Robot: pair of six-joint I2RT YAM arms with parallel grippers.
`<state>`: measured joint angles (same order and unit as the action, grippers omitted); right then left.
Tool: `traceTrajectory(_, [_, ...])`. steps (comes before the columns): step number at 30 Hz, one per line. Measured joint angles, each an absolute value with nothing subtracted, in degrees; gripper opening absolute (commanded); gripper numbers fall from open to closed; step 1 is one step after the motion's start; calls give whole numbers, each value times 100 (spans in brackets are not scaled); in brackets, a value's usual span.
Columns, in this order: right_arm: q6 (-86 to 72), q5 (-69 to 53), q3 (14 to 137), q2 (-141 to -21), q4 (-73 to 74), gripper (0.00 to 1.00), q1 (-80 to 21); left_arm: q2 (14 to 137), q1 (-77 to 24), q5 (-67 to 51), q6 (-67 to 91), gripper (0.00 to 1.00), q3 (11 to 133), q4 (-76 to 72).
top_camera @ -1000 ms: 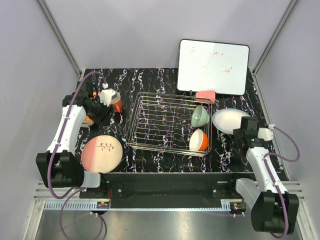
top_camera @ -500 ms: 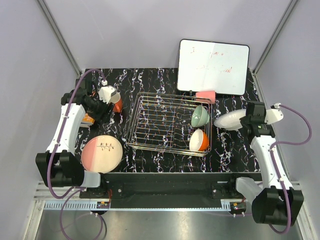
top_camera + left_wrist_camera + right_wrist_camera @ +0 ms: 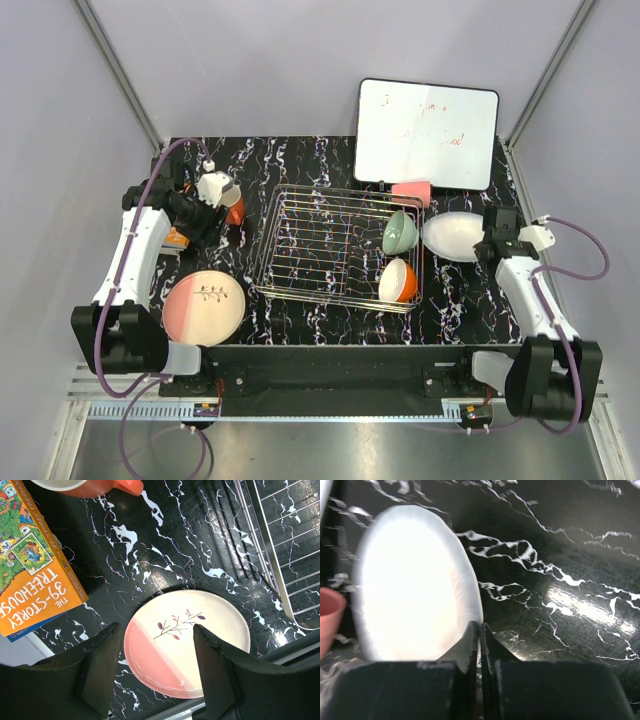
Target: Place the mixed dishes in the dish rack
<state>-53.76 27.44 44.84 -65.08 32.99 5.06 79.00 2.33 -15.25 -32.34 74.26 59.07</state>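
The silver wire dish rack (image 3: 320,245) holds the pale green bowl (image 3: 400,232) and the orange bowl (image 3: 398,281) at its right end. My right gripper (image 3: 484,243) is shut on the right rim of the white plate (image 3: 450,237), just right of the rack. The wrist view shows its jaws (image 3: 480,626) pinching the plate's edge (image 3: 415,585). My left gripper (image 3: 213,190) is open and empty above the table in front of the orange-red mug (image 3: 234,210). Its wrist view (image 3: 156,629) looks down on the pink-and-cream twig plate (image 3: 167,655), which also shows in the top view (image 3: 204,307). The small pink cup (image 3: 411,192) stands behind the rack.
A green-orange book (image 3: 176,238) lies at the left table edge, beside the mug (image 3: 100,486); it also shows in the left wrist view (image 3: 30,575). A whiteboard (image 3: 427,133) leans at the back right. The rack's corner (image 3: 285,545) lies right of the twig plate.
My right gripper has closed on the white plate's rim and tipped it up. My left gripper has hardly moved.
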Motion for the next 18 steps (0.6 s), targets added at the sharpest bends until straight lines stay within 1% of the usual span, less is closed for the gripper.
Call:
traceTrajectory(4, [-5612,2536,4268,-7205,3044,0,657,7898,233,-1520,-3253,62,7422,5907])
traceTrajectory(10, [-5870,2010,4069,-7749,2558,0,1076,7887,263,-1514,-3280,62,7343,5913])
traceTrajectory(11, [-5878,1907,4069,-7832,2469,10,1166,7887,276,-1511,-3284,62,7334,5920])
traceTrajectory(12, [-5872,1796,4069,-7887,2392,24,1260,7887,281,-1505,-3288,62,7334,5924])
traceTrajectory(13, [-5837,1555,4058,-7950,2248,34,1424,7885,287,-1498,-3295,62,7334,5924])
traceTrajectory(14, [-5789,1361,4025,-7968,2086,49,1586,7885,294,-1496,-3297,62,7334,5924])
traceTrajectory(15, [-5728,1223,3979,-7968,1973,54,1737,7885,298,-1492,-3299,62,7334,5924])
traceTrajectory(16, [-5605,891,3900,-7961,1793,71,1973,7885,301,-1487,-3299,62,7334,5924])
traceTrajectory(17, [-5544,611,3837,-7964,1629,85,2174,7885,301,-1481,-3299,62,7334,5924])
traceTrajectory(18, [-5516,412,3791,-7961,1514,88,2303,7885,301,-1479,-3299,62,7334,5924])
